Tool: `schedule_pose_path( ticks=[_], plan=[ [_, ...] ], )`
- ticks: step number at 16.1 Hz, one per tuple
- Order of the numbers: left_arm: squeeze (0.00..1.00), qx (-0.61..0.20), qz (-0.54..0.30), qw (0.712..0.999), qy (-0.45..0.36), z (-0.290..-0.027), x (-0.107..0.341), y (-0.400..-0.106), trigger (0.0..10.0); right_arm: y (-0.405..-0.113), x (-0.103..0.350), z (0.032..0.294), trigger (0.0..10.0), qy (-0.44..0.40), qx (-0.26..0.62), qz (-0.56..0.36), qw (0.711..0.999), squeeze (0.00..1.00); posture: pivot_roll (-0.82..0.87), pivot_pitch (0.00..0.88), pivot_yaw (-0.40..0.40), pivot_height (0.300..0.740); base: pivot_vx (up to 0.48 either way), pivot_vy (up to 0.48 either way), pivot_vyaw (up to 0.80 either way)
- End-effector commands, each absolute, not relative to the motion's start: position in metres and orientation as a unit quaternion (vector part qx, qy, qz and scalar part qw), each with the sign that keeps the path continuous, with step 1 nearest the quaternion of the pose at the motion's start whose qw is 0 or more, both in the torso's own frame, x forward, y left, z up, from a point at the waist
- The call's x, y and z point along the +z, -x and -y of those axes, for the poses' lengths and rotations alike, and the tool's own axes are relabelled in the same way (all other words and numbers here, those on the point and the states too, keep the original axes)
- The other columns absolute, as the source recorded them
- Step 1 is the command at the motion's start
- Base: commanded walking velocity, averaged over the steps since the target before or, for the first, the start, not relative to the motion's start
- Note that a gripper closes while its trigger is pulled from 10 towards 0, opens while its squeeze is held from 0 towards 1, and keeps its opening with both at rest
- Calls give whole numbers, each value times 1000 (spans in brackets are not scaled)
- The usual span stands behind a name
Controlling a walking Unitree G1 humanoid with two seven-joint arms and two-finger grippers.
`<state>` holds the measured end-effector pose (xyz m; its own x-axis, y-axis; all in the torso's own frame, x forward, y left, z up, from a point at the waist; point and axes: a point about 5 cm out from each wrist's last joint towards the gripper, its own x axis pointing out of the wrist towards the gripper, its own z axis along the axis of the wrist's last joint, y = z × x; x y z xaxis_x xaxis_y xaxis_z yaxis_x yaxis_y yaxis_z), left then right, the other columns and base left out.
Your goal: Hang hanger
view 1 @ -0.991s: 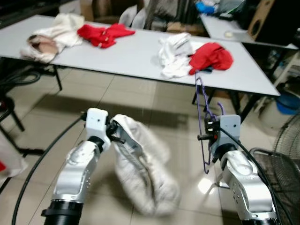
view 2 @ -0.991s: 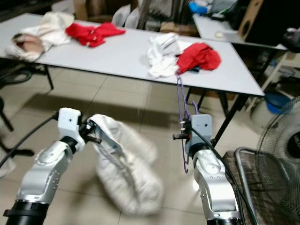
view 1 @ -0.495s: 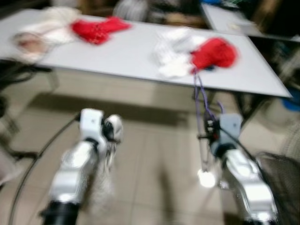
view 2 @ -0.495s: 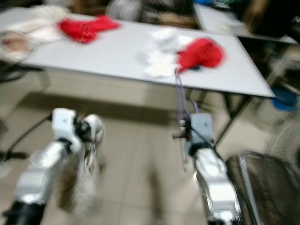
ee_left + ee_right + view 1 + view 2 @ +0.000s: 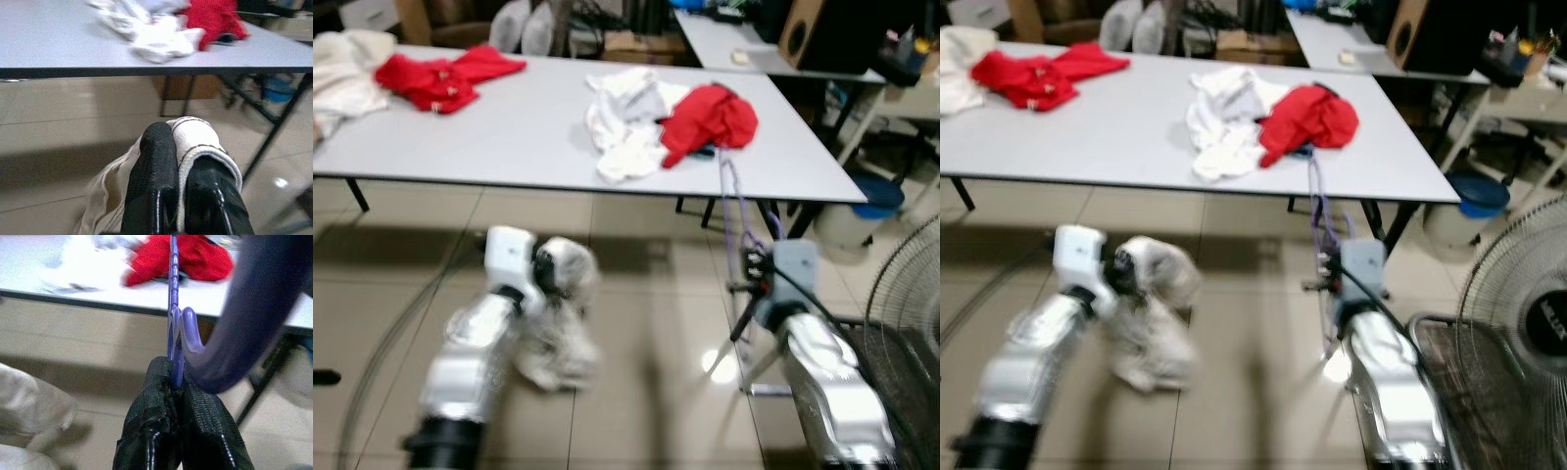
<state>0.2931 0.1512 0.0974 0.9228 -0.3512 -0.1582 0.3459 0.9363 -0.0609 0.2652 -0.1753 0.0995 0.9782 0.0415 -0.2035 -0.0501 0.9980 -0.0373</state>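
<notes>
A thin purple hanger (image 5: pixel 736 211) is clamped near its neck by the right hand (image 5: pixel 175 382), whose two black fingers are pressed tight together on the wire, so that the frame stands upright in front of the robot and clear of the floor, ready to be carried and hooked onto something. No rail or rod for it can be made out. In the right wrist view the curved hook is seen close to the lens, smooth and rounded, with a ribbed straight stem rising from the fingers.

A white garment (image 5: pixel 553 328) is pinched by the left hand (image 5: pixel 178 142), fingers closed on a rolled, stitched edge, and the rest is left to hang loose below; it looks soft, thick and quilted. It is judged that the garment is meant for the hanger.

Ahead stands a grey table (image 5: pixel 489 147) with a smooth, flat top on black legs. A red cloth (image 5: pixel 709 116) and a crumpled white cloth (image 5: pixel 623 122) lie touching near its right end, and another red cloth (image 5: pixel 445 76) lies well apart to the left. A fan (image 5: pixel 1518 313) with a wire grille stands at the right.
</notes>
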Motion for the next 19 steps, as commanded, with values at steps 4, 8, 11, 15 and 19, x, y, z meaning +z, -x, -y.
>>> schedule_pose_path(
  ticks=[4,8,11,15,19],
  plan=[
    [0,-179,-52,982,7,-155,111,-297,10000,-268,106,171,10000,17,32,-85,996,0,-164,0,-66,740,339,0,0],
    [0,-178,-51,983,8,-154,112,-297,10000,-268,107,170,10000,22,39,-83,996,0,-163,0,-69,740,342,0,0],
    [0,-172,-29,985,10,-160,128,-304,10000,-271,118,174,10000,44,87,-73,992,0,-161,0,-76,740,340,0,0],
    [0,-180,17,984,2,-163,163,-327,10000,-273,151,197,10000,102,193,-63,974,0,-180,0,-40,740,341,0,0],
    [0,-195,48,980,5,-158,185,-338,10000,-262,166,202,10000,132,262,-75,953,0,-186,0,-37,740,356,0,0]
  ],
)
